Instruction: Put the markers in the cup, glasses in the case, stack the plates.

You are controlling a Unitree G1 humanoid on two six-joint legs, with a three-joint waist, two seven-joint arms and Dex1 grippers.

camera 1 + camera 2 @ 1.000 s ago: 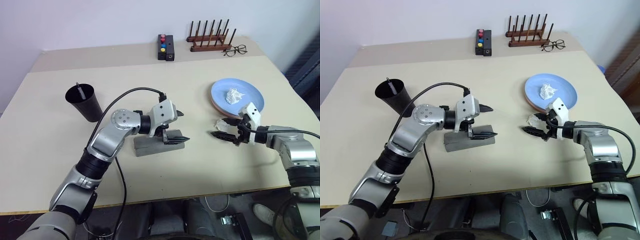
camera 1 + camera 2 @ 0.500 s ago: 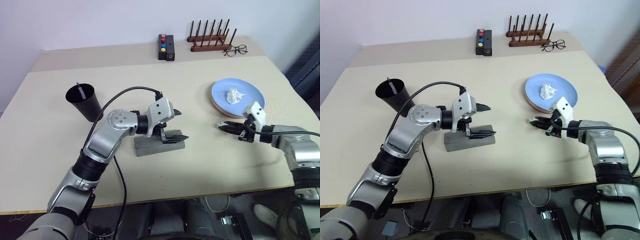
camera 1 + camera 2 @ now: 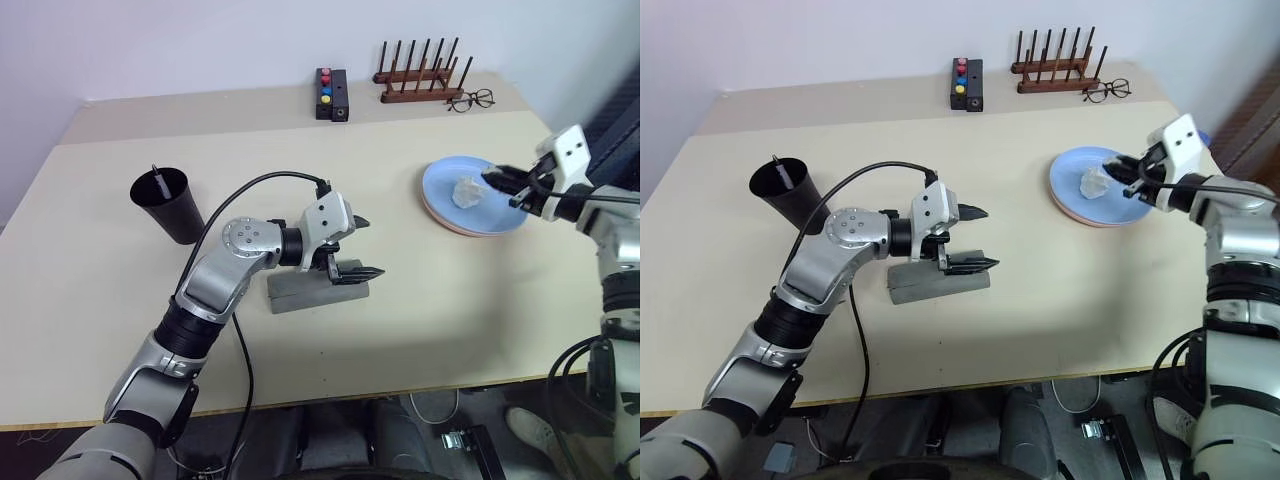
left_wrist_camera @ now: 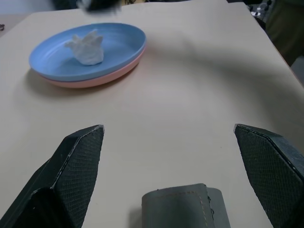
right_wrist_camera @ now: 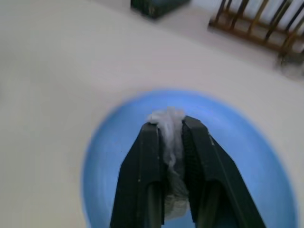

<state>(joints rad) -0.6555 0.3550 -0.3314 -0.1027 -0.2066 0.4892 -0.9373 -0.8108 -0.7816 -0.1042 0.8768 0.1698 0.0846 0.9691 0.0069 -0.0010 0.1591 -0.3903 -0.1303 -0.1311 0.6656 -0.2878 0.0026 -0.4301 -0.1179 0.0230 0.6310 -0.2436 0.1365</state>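
1. Cup (image 3: 165, 205): far to the left of the left end effector (image 3: 355, 248), standing up on the table (image 3: 420, 320). One marker (image 3: 157, 176) pokes out of the top. Light plastic, prob easy to tip, so drop things in from straight above, no bumping the rim.
2. Left end effector: wide open, holding nothing. It hangs just over the right end of the case (image 3: 318, 290), black fingers (image 4: 71, 171) spread to both sides of it in the left wrist view.
3. Case: grey, shut, lying flat under the left end effector. Looks stiff, a bit heavy. Best grabbed across its short width, or pinned down while the lid gets lifted. The glasses are at the back of the table, by the wooden rack.
4. Plates (image 3: 440, 205): blue one sits on the pink one, so already stacked, under the right end effector (image 3: 497, 179). Hard & smooth, prob slippery; take by the rim if moved.
5. Paper wad (image 3: 468, 192): white, crumpled, on the blue plate. Soft, very light.
6. Right end effector: over the blue plate, clenched on a second bit of white paper (image 5: 172, 137), seen in the right wrist view. Squishy stuff, so a gentle pinch is enough.
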